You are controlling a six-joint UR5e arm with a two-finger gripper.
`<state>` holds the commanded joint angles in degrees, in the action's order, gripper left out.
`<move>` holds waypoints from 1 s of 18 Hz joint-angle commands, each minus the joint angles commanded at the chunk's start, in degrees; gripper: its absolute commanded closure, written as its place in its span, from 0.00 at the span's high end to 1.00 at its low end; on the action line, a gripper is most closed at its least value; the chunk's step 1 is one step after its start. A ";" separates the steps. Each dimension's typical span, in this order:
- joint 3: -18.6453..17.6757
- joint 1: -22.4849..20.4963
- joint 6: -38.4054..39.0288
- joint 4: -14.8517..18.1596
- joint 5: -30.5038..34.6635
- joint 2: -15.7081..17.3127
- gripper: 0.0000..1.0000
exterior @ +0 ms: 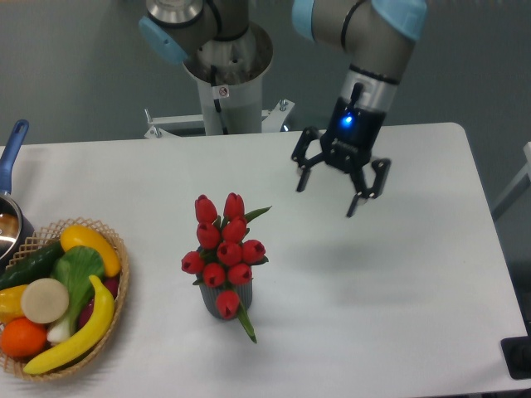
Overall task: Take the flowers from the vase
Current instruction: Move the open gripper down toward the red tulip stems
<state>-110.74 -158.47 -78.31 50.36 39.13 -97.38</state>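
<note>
the gripper (327,197) hangs with fingers spread wide, empty, above the table (398,274) toward its far edge. the flowers (224,249) stand in the vase (224,298) near the front edge.

flowers (222,245) in vase (217,298); basket (116,249) far left; gripper (327,198) behind-right, above table (398,274).

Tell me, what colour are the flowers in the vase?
Red buds with green leaves: the flowers show clearly in the fixed camera view, standing in the dark vase.

vase (217,296) mostly hidden behind flowers (224,249), pan (10,207) (left edge) cut off
</note>
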 joint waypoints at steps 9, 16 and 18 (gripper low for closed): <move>-0.09 2.99 -0.09 0.00 -7.40 -3.07 1.00; 0.87 5.18 0.26 -0.70 -9.95 -6.23 1.00; 0.79 5.45 0.26 -1.23 -9.95 -6.94 1.00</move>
<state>-109.95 -153.02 -78.05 49.14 29.18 -104.32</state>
